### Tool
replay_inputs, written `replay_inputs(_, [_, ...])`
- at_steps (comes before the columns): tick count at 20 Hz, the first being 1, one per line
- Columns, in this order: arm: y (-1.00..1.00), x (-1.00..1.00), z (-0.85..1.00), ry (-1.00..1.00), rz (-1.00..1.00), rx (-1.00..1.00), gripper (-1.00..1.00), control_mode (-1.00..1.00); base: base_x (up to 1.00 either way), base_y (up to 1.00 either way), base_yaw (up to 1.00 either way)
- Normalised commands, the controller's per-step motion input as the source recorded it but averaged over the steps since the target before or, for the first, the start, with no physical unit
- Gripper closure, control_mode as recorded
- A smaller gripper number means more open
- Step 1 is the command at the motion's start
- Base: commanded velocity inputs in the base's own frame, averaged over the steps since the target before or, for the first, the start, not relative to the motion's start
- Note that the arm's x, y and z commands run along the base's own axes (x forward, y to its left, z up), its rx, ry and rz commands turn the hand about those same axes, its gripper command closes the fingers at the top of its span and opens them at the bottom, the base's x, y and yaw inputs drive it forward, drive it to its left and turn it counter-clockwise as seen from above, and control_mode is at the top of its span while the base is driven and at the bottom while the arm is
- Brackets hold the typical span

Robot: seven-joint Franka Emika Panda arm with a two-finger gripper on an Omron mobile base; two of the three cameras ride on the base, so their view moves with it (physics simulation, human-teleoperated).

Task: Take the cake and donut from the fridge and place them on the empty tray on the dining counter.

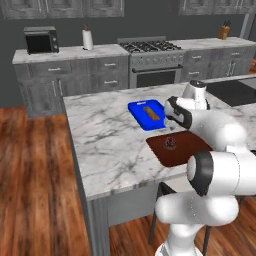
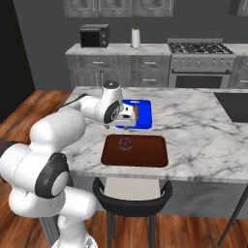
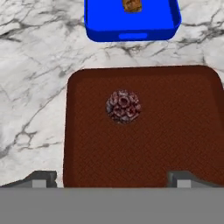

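Observation:
The cake (image 3: 124, 106), small, maroon and bumpy, sits on the reddish-brown tray (image 3: 175, 131) left of its middle. The same cake (image 1: 170, 143) (image 2: 125, 143) and tray (image 1: 187, 150) (image 2: 147, 154) lie near the front edge of the marble dining counter (image 1: 105, 135) (image 2: 193, 126). My gripper (image 3: 113, 179) hangs above the tray, open, with nothing between its fingers. From the base views, the gripper (image 1: 169, 124) (image 2: 125, 124) hovers over the reddish-brown tray, a little above the cake. The donut and the fridge are out of view.
A bright blue tray (image 1: 140, 119) (image 2: 145, 116) (image 3: 100, 22) with a brown bar (image 1: 150, 112) lies just behind the brown one. A dark inset panel (image 1: 232, 91) (image 2: 233, 105) is at the counter's right. A black stool (image 2: 131, 198) stands below the front edge. Stove (image 1: 150, 48) and microwave (image 1: 41, 40) line the back wall.

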Motion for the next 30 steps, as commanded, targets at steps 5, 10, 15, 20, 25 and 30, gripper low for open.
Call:
replay_inputs(5, [0.22,-1.0,1.0,0.0,-0.05,0.01,-1.0,-1.0,0.0,0.0,0.0])
replay_inputs(10, [0.22,-0.98,0.75,-0.01,-0.06,0.0,-1.0,-1.0,0.0,0.0,0.0])
replay_inputs(15, [0.15,-1.0,0.74,-0.13,-0.06,0.0,-1.0,-1.0,0.0,0.0,0.0])
replay_inputs(20, [0.42,-0.92,0.62,-0.25,-0.03,0.0,-1.0,-1.0,0.0,0.0,0.0])
replay_inputs(25, [0.3,-0.59,0.62,-0.24,0.0,0.0,-1.0,-1.0,0.0,0.0,0.0])
replay_inputs(30, [0.3,-0.43,0.46,-0.13,0.0,0.0,-1.0,1.0,-0.2,0.0,0.0])
